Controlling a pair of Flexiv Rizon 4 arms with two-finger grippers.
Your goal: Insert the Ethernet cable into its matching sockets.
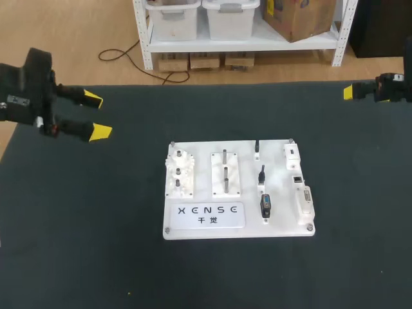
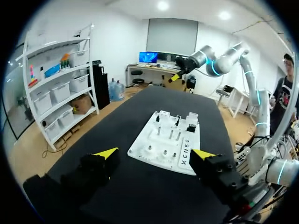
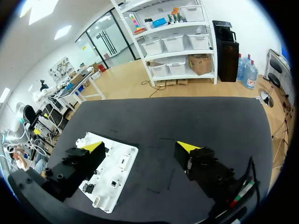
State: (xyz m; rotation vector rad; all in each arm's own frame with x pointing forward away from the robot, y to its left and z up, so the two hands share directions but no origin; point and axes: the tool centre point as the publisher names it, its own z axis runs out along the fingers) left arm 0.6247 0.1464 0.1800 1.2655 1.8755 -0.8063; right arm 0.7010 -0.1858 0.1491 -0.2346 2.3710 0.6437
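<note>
Left gripper (image 1: 96, 116) and right gripper (image 3: 140, 146) both hang released and empty, well apart from the white board (image 1: 283, 215). The likely cable plug (image 1: 265, 206) sits toward the board's 4 o'clock, so the right gripper should descend squarely, fingers straddling its sides

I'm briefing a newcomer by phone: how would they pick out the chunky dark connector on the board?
Find the white board in the middle of the black table. Just right of the lettered plate on its robot-side edge sits the dark connector. It is the bulkiest dark piece in its column; the two plugs beyond it are thin.
</note>
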